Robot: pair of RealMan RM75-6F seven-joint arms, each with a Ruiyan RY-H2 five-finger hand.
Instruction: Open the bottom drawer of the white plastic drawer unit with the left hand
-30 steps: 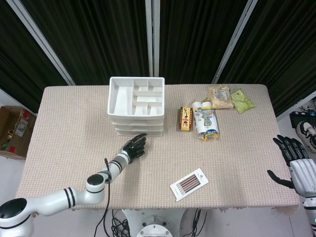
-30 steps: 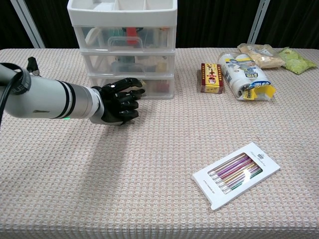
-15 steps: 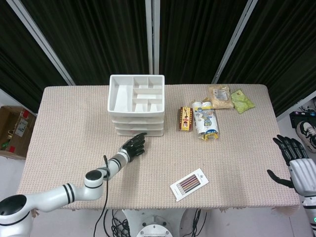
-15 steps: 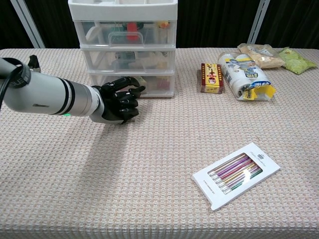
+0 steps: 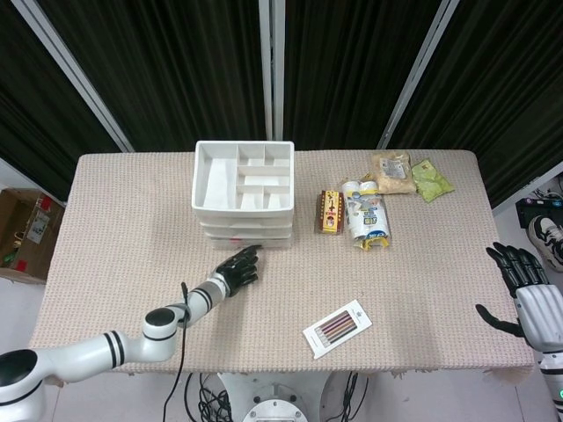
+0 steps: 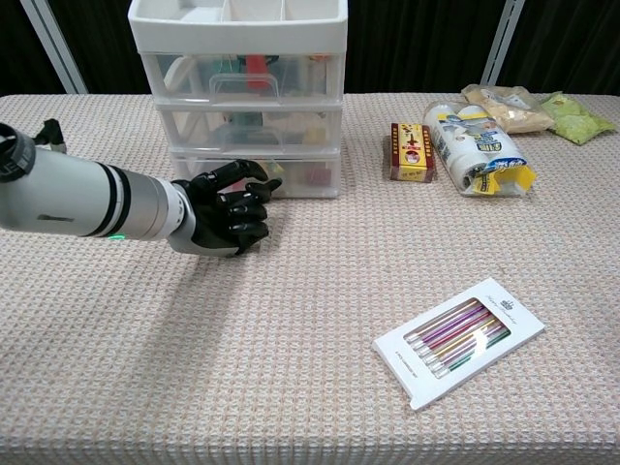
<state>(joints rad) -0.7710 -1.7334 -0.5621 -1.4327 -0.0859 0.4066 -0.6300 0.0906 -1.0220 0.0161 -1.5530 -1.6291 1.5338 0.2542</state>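
The white plastic drawer unit [image 5: 243, 189] [image 6: 239, 92] stands at the back middle of the table, with three clear-fronted drawers. My left hand [image 5: 236, 269] [image 6: 225, 206] is right in front of the bottom drawer [image 6: 291, 174]. Its fingers are curled and its fingertips [image 6: 260, 181] touch the drawer's front at the handle. In the head view the bottom drawer [image 5: 251, 243] juts a little past the drawers above. My right hand [image 5: 525, 283] hangs off the table's right edge with its fingers spread and nothing in it; the chest view does not show it.
A red box [image 6: 411, 151], a clear-wrapped pack of two white rolls and two more packets [image 6: 504, 105] [image 6: 576, 116] lie to the right of the unit. A white pack of coloured pens [image 6: 457, 339] lies near the front edge.
My left hand has drawn back toward me with its fingers curling tighter. The drawer unit has slid slightly toward me with it, and the bottom drawer's front now sticks out a little.
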